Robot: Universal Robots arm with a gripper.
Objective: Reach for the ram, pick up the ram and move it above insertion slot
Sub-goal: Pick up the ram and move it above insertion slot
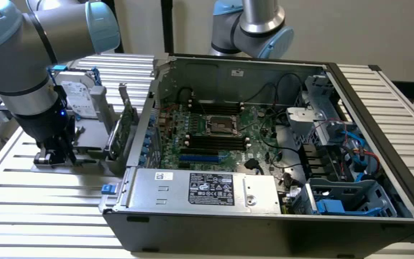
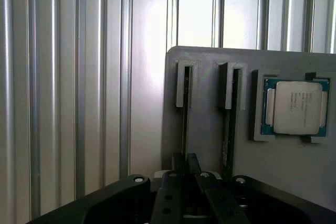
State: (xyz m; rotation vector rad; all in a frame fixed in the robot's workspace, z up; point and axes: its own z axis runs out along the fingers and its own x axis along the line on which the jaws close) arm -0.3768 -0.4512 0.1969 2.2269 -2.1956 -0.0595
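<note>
Processor (image 2: 296, 107) beside ram (image 2: 186, 114) on holder (image 2: 207, 129)

Hand (image 2: 186, 164) at ram (image 2: 185, 114) slotted in grey holder (image 2: 207, 140), CPU (image 2: 296, 107) nr it

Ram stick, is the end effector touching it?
Cannot tell. The wrist view puts the end effector right at one end of the ram stick, but neither contact nor gap shows.

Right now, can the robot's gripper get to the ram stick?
Probably yes. The gripper hangs right at the ram, which stands on edge in its slot of the grey holder, and nothing lies between them.
</note>
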